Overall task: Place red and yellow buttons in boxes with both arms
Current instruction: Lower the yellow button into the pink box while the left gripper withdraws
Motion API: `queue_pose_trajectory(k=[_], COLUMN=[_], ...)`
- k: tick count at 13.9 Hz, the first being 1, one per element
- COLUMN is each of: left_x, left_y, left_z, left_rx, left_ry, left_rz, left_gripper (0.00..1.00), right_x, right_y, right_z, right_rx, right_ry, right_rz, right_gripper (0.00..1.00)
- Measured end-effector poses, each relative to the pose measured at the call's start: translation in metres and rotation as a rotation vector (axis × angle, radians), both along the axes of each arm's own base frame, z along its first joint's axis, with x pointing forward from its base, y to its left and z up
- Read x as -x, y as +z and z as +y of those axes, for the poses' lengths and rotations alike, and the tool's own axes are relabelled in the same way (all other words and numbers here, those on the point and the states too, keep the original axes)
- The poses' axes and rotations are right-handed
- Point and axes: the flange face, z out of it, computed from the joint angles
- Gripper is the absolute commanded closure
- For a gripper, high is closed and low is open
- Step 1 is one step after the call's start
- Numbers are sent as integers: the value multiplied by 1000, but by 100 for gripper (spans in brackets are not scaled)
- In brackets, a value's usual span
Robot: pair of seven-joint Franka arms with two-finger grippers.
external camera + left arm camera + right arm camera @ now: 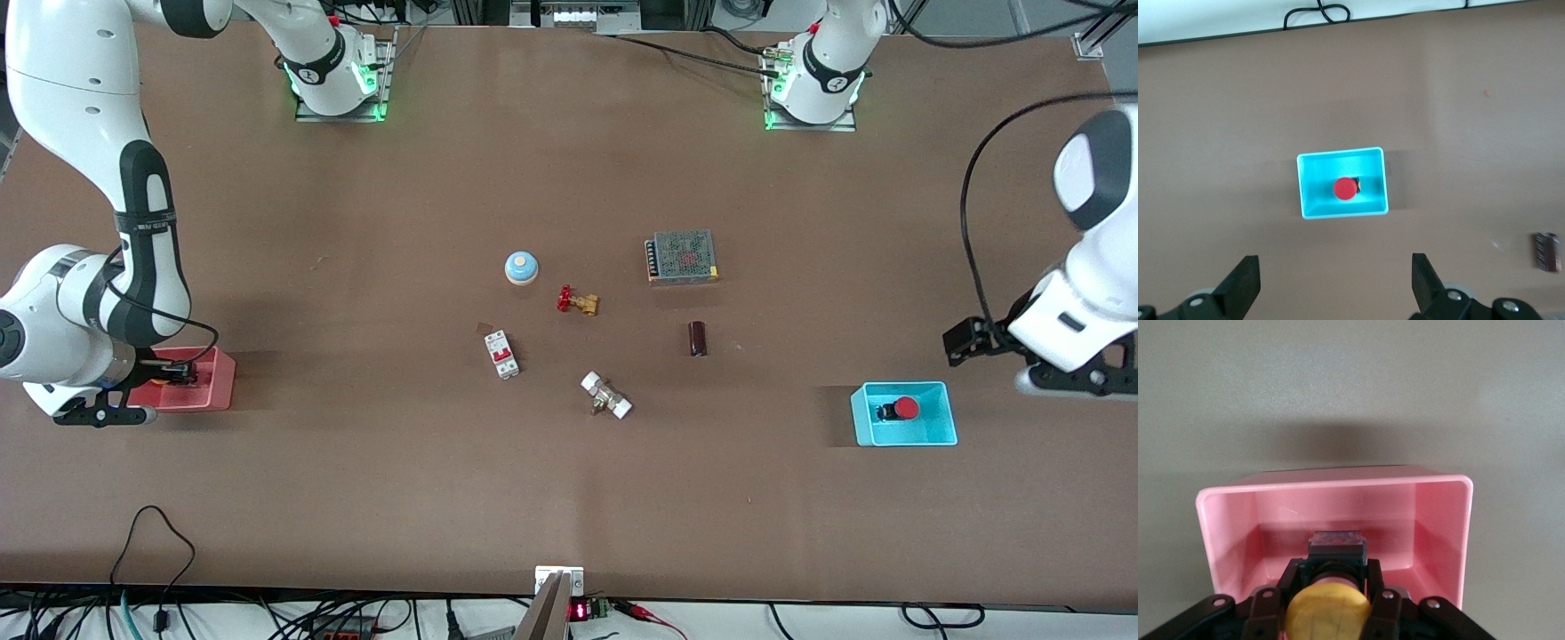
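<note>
The red button (pixel 905 408) lies inside the cyan box (pixel 858 414) toward the left arm's end of the table; the left wrist view shows the button (pixel 1345 189) in the box (pixel 1308 190). My left gripper (pixel 954 345) is open and empty, up in the air beside that box (pixel 1335 283). My right gripper (pixel 180 371) reaches into the pink box (pixel 220 391) at the right arm's end. In the right wrist view it (pixel 1331 573) is shut on the black base of the yellow button (pixel 1328 613), low inside the pink box (pixel 1441 520).
In the middle of the table lie a blue-domed bell (pixel 521 268), a brass valve with a red handle (pixel 578 302), a metal mesh power unit (pixel 682 256), a white circuit breaker (pixel 501 354), a white-ended brass fitting (pixel 606 396) and a small dark block (pixel 698 339).
</note>
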Motion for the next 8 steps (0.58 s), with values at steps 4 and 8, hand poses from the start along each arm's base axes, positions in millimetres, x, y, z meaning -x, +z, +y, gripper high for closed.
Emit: queue_pose_trajectory(k=[4, 8], left_x=[41, 56], left_y=[74, 95], left_z=[-9, -14], left_rx=[14, 20], left_ry=[16, 22], left_rz=[-32, -50], left_gripper=[0, 0], right_x=[-2, -2], right_y=[-8, -13], right_z=[5, 4], right_rx=[0, 3], right_ry=[10, 21], right_rz=[-4, -7], right_gripper=[69, 6])
